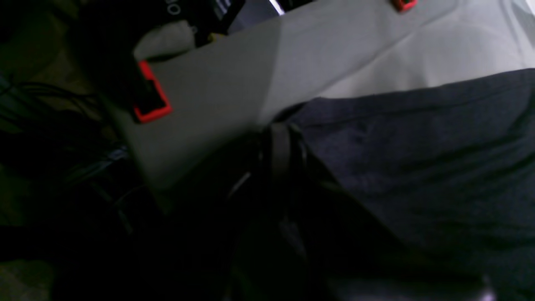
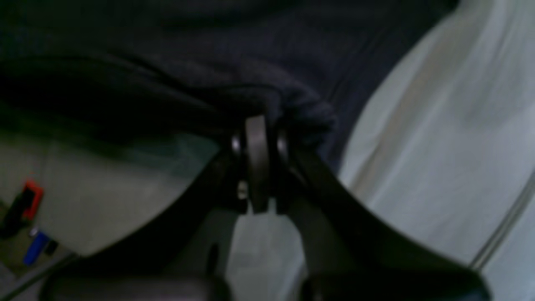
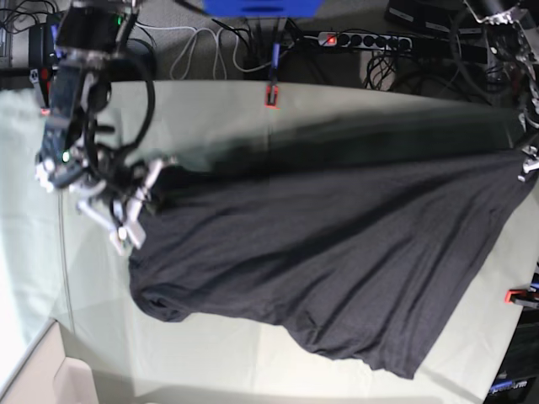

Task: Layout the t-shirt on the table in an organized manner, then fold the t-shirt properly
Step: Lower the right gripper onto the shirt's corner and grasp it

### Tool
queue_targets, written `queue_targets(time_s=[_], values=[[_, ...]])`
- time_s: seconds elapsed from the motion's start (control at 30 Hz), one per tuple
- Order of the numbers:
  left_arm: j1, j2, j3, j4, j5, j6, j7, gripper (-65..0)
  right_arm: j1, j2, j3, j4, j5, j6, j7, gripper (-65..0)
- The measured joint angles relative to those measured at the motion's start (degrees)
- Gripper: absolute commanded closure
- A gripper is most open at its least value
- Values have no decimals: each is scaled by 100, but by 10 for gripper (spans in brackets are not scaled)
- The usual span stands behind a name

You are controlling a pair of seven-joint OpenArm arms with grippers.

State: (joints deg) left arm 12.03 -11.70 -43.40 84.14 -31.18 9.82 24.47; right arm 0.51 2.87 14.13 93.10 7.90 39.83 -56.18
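We have the table under its pale cloth, and across most of it the t-shirt, dark side up, stretched between our two arms but sagging in long diagonal wrinkles toward the near edge. We judge the layout step is in hand: the cloth is strung out, not yet flat. Our right gripper is pinched tight on a bunched fold at one end of the shirt. Our left gripper is at the opposite end, closed, with dark fabric against it; the left wrist view is too murky to say for sure that the cloth is held. A red clamp sits at the table edge nearby. Next we would need an even outward pull, then a lowering to settle the shirt flat.
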Motion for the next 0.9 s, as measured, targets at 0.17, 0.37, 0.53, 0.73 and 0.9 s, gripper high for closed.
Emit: queue_targets(time_s=[0.17,0.37,0.53,0.73,0.9], values=[[-92,9,2,-26,4,11,-4,0,704,31,-308,-643,-28,2,13,0],[-120,11,4,-31,7,20,-4,0,1401,173,-629,-1917,-61,2,22,-162],[-177,13,0,-42,2,26,-2,0,1574,164,-293,-1939,-59,0,42,-327],[-234,15,0,-48,2,26,-2,0,1040,151,-68,-1209,-63,0,37,-345],[-291,15,0,-48,15,28,9,0,595,-85,-87,-1001,-79,0,2,-319]])
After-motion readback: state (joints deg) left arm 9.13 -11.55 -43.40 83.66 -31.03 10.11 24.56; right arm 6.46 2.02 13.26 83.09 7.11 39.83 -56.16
